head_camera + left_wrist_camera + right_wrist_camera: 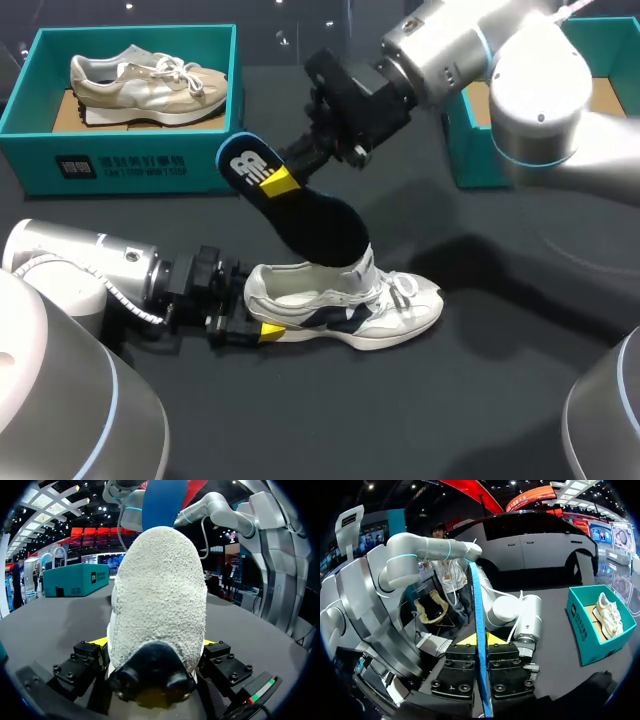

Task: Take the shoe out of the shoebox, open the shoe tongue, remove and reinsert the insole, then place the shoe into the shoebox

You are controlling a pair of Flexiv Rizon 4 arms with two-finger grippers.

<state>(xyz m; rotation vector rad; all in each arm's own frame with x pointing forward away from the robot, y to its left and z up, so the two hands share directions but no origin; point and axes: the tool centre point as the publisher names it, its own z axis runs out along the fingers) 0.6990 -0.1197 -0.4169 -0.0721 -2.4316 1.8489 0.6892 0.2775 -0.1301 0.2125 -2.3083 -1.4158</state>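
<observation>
Clamped white sneaker (400, 310) by heel between left gripper (260, 318) fingers | pinched black insole (315, 228) in right gripper (280, 181), far end above sneaker.

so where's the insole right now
Head view: the insole is mid-table, pinched by the right gripper, slanting down with its lower end at the opening of the white shoe, whose heel the left gripper grips.

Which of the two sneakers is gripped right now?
The white-and-navy sneaker on the table, its heel clamped in the left gripper; the beige sneaker lies untouched in the teal shoebox.
</observation>
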